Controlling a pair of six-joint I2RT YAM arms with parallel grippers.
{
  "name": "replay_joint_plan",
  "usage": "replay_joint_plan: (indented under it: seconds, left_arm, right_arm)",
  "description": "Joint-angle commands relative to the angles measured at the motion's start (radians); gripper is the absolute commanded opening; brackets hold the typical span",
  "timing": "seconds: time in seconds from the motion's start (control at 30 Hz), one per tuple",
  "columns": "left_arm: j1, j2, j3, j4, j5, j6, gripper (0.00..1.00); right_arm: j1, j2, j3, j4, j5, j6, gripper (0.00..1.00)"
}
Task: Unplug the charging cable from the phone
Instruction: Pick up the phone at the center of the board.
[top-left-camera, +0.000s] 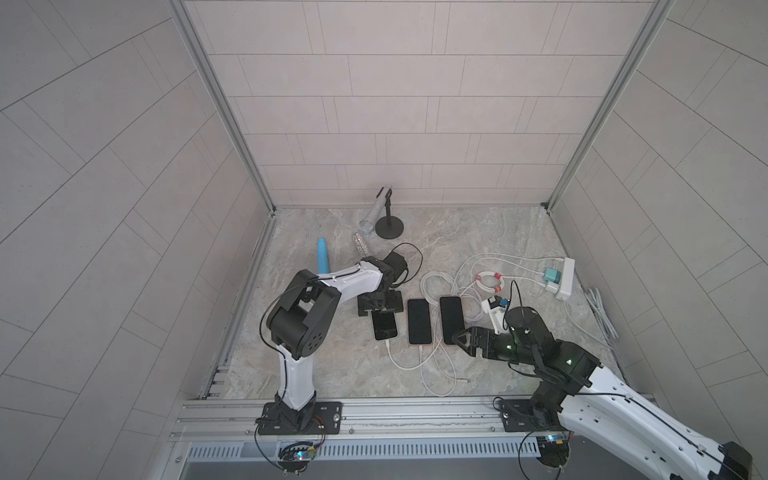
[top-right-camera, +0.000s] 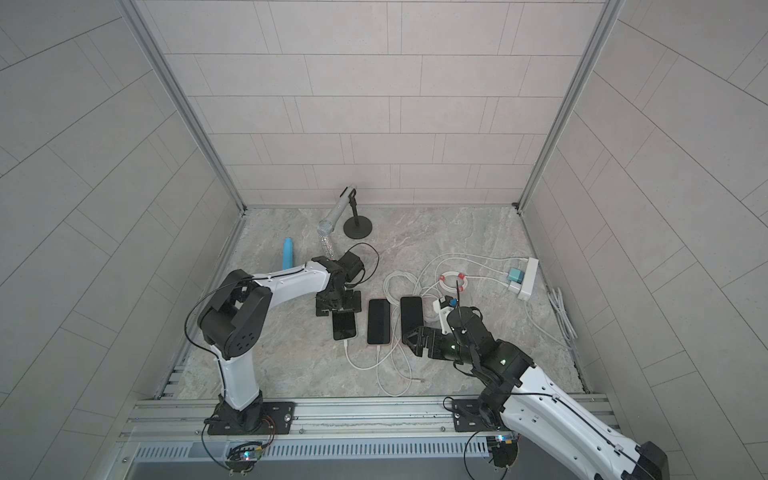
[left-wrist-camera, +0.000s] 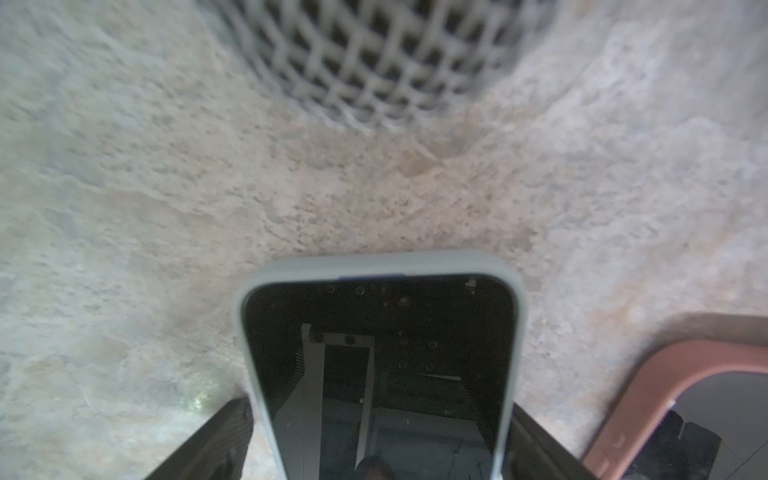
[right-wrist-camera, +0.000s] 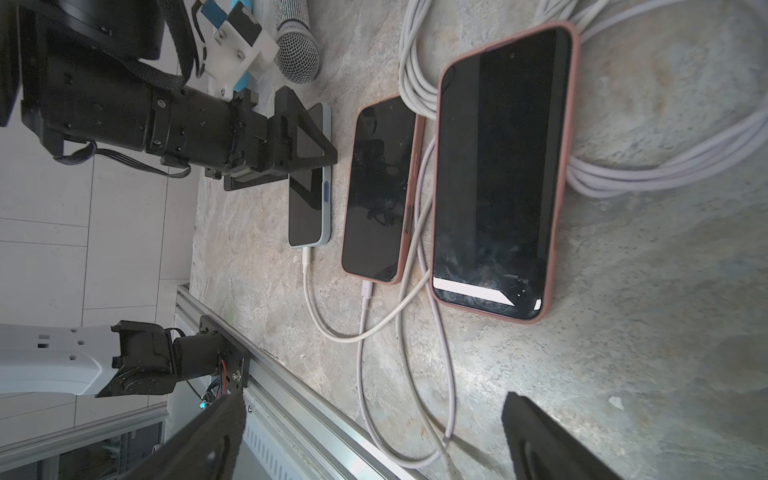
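Not done yet: the charging cable (right-wrist-camera: 306, 270) is plugged into the grey-cased phone (right-wrist-camera: 306, 208) on the desk (top-left-camera: 332, 374), toward its left edge. Left end effector (left-wrist-camera: 382, 415) straddles its far end, can't tell if pinching; right end effector (right-wrist-camera: 370, 415) is wide, empty.

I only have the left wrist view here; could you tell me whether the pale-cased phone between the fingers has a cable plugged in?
Observer: Yes. In the right wrist view a white cable is plugged into the end of that phone nearest the robot's base.
Operator: Thank you. Where is the right gripper?
Observer: The right gripper is open and holds nothing; it sits by the near corner of the big pink-cased phone.
Operator: Is that phone plugged in as well?
Observer: No plug shows at its near end; a loose connector lies on the table in front of it.
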Motion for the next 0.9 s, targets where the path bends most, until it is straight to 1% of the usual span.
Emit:
replay_joint_plan:
  seconds: [0.0,0.1,0.3,0.37,0.47,0.6,0.67,0.73,0.87]
  left_arm:
    - [0.001,0.033,-0.03,0.012,0.018,-0.002,0.9]
    - [0.002,0.036,-0.046,0.031,0.031,-0.007,0.85]
    - [0.007,0.027,-0.073,0.062,0.059,-0.018,0.64]
    - [0.008,0.016,-0.079,0.07,0.072,-0.022,0.53]
    - [0.007,-0.005,-0.083,0.068,0.076,-0.027,0.4]
    - [0.007,-0.024,-0.077,0.049,0.082,-0.024,0.14]
    - [0.008,-0.031,-0.073,0.04,0.088,-0.021,0.05]
    - [0.006,-0.044,-0.077,0.036,0.088,-0.018,0.0]
    - [-0.001,-0.076,-0.068,0.012,0.078,-0.012,0.0]
  right_arm:
    - [-0.004,-0.006,0.012,-0.002,0.0,-0.01,1.0]
    - [-0.004,-0.006,0.013,-0.003,-0.001,-0.009,1.0]
    - [-0.004,-0.005,0.018,-0.007,-0.001,-0.012,1.0]
    - [-0.004,-0.008,0.024,-0.009,-0.001,-0.012,1.0]
    - [-0.004,-0.011,0.025,-0.01,0.001,-0.011,1.0]
    - [-0.004,-0.013,0.025,-0.008,0.0,-0.008,1.0]
    - [-0.004,-0.015,0.023,-0.005,0.001,-0.005,1.0]
    - [-0.004,-0.013,0.024,0.0,-0.001,-0.003,1.0]
    - [-0.004,-0.012,0.026,0.007,-0.004,0.0,1.0]
